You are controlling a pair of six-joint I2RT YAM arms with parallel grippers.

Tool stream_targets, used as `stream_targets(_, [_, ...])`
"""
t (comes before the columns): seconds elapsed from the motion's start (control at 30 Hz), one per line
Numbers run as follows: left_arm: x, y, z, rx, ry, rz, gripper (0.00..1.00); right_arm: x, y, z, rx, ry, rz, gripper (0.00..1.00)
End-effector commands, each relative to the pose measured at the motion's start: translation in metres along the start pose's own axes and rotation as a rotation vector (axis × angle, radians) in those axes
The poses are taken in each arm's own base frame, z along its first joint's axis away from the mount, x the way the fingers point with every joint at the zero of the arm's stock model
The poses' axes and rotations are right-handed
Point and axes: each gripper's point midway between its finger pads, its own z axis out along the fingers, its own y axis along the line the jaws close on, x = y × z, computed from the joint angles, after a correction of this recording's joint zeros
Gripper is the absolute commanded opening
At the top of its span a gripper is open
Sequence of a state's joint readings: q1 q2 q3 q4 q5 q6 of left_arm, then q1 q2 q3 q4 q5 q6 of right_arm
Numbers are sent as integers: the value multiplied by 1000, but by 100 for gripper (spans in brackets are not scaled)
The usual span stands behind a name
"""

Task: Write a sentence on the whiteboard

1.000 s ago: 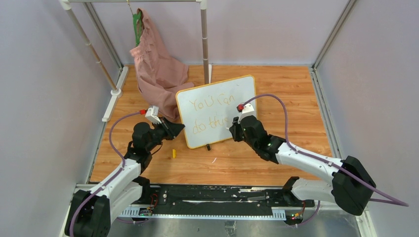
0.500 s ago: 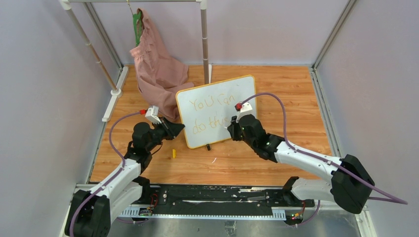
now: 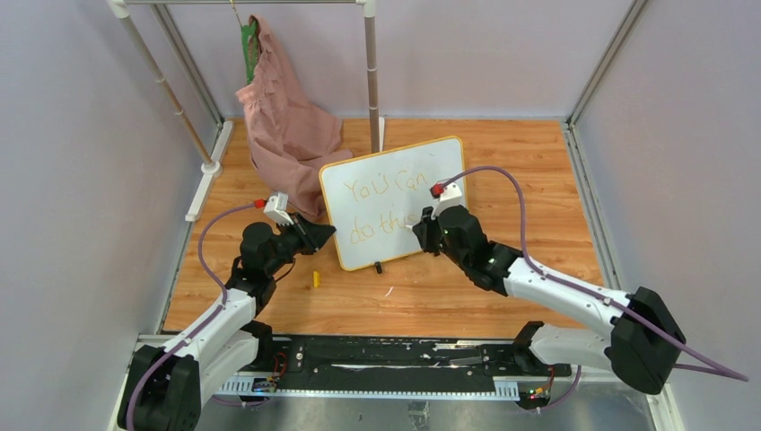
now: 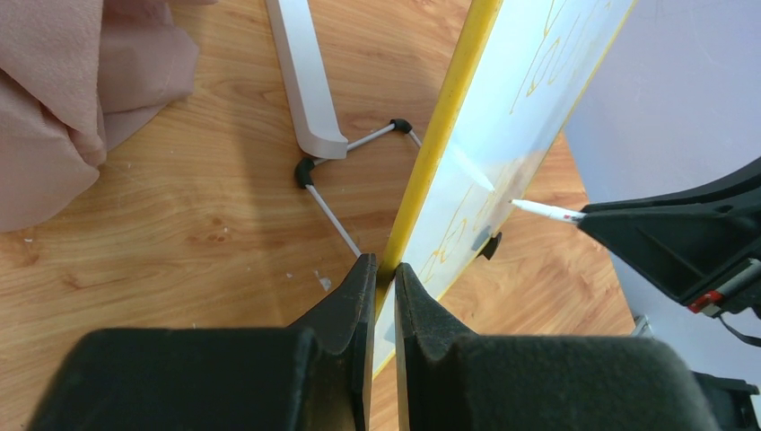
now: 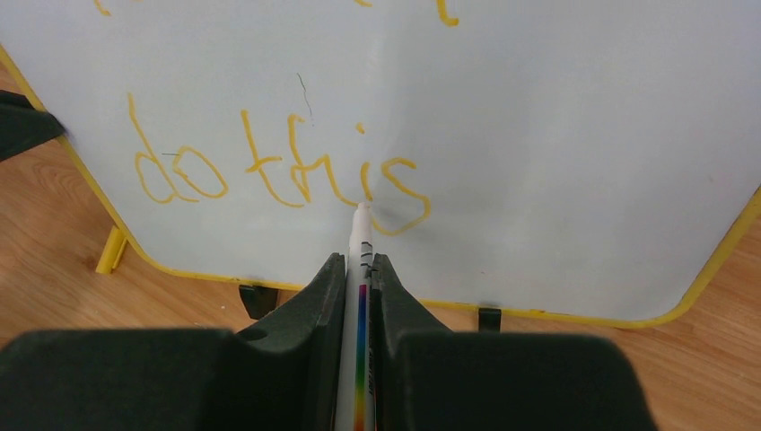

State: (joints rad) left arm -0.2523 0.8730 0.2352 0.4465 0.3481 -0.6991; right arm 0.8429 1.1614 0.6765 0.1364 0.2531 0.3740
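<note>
The whiteboard stands tilted on the wooden floor, white with a yellow frame and black feet. The sentence in orange-yellow reads "You can" over "do this"; its lower line shows in the right wrist view. My left gripper is shut on the whiteboard's yellow left edge. My right gripper is shut on a white marker with a rainbow stripe. The marker's tip is just off the board, near the foot of the "s". The marker also shows in the left wrist view.
A pink cloth hangs from a rack at the back left, reaching the floor. A white rack post stands behind the board, its foot and wire stand nearby. A small yellow cap lies on the floor left of the board.
My right gripper has shifted slightly up with the marker. The left arm and the board have not moved.
</note>
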Motion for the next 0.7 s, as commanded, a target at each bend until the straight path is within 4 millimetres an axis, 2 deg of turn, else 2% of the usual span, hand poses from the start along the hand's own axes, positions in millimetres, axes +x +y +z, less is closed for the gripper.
stream_targets(0.0, [-10,-10,1,37,-39,12,0,-19,6,-19,-43,-59,8,0])
stream_targets(0.23, [-10,-10,1,37,-39,12,0,-26,-3,-49,-48,-107,17,0])
stream_targets(0.37, [-10,-10,1,38,-39,11,0,-25,-17,-65,-17,-147,12,0])
stream_targets(0.5, [-10,-11,1,39,-39,10,0,-15,-39,-73,53,-178,4,0])
stream_targets(0.67, [-9,-10,1,39,-37,7,0,5,-56,-71,102,-168,22,0])
